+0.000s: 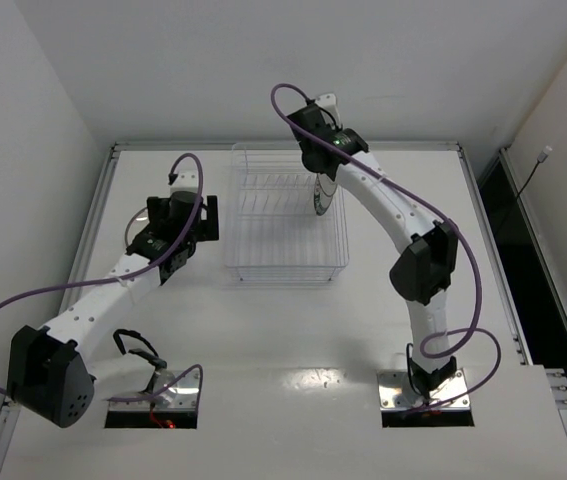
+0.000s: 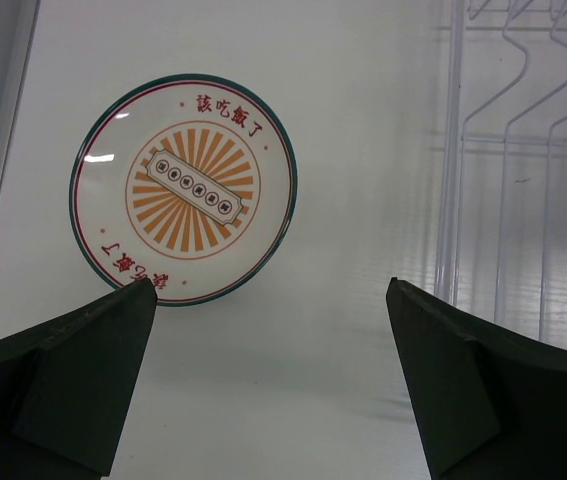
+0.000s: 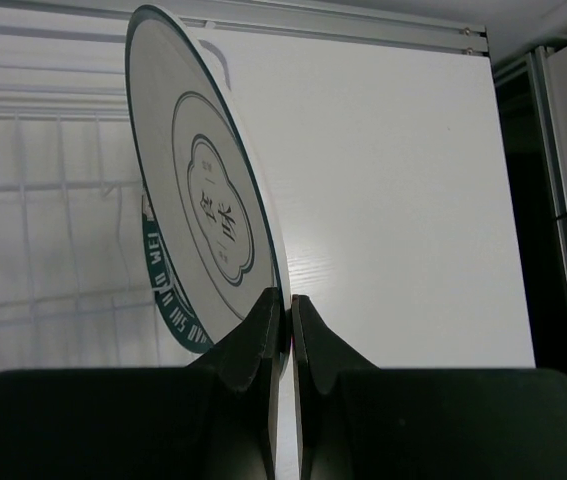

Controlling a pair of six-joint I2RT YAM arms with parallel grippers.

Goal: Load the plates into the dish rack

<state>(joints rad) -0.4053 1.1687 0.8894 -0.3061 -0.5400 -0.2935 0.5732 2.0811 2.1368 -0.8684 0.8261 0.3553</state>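
Bright, even overhead light floods the white table, leaving only faint soft shadows. A small glare patch sits on the sunburst plate rim. Everything looks sharp, slightly washed out.

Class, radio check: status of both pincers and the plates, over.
Left pincer open, sunburst plate flat on table ahead. Right pincer shut on motif plate, held on edge over dish rack. No obstruction seen.
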